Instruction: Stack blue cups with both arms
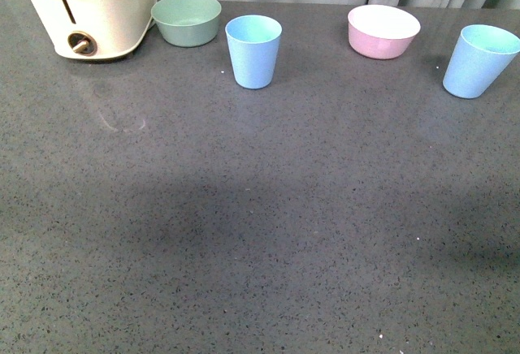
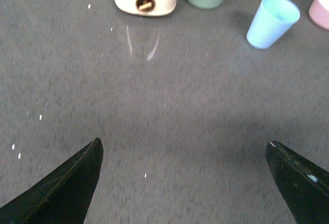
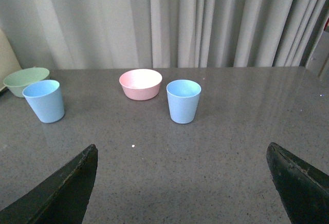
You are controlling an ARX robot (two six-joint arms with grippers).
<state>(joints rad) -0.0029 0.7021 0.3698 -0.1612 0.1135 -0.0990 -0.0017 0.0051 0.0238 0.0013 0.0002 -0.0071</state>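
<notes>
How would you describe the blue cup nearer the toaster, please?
Find the cream toaster, far left. Right of it sits a green bowl, then the cup: pale blue, taller than the bowl; its twin stands beyond the pink bowl.

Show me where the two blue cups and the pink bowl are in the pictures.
left blue cup (image 1: 253, 62), front view, on its outer wall
right blue cup (image 1: 475, 70), front view, on its outer wall
pink bowl (image 1: 382, 45), front view, on its outer side

Blue cups (image 1: 253, 52) (image 1: 479, 62), pink bowl (image 1: 383, 32), green bowl (image 1: 187, 19)
</notes>
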